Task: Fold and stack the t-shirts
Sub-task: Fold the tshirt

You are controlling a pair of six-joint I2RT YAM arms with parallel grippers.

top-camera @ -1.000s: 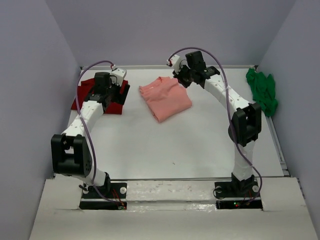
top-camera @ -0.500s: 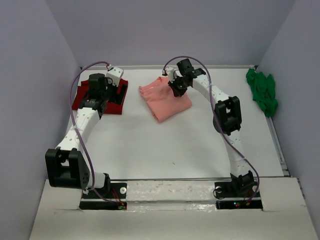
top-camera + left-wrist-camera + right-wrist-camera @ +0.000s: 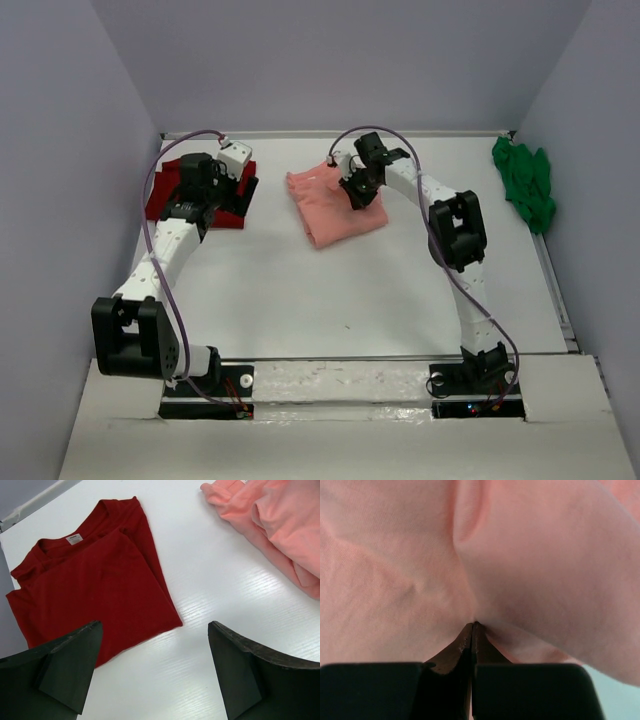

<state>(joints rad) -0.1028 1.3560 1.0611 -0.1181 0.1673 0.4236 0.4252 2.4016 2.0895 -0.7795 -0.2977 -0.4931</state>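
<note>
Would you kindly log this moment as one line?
left gripper: open over folded dark red cloth t-shirt | right gripper: shut, tips against folded salmon-pink cloth t-shirt | bright green cloth t-shirt: crumpled

The dark red t-shirt [image 3: 100, 580] at ten o'clock and the salmon-pink t-shirt [image 3: 330, 215] at twelve are soft, matt cloth. The white table [image 3: 210, 580] looks smooth, faintly glossy, finely streaked.

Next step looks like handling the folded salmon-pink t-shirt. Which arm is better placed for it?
Right. The right claw is shut, with its tips pressed into the salmon-pink cloth t-shirt. The left claw hangs open over the edge of the dark red cloth t-shirt, with the pink one off to its side.
</note>
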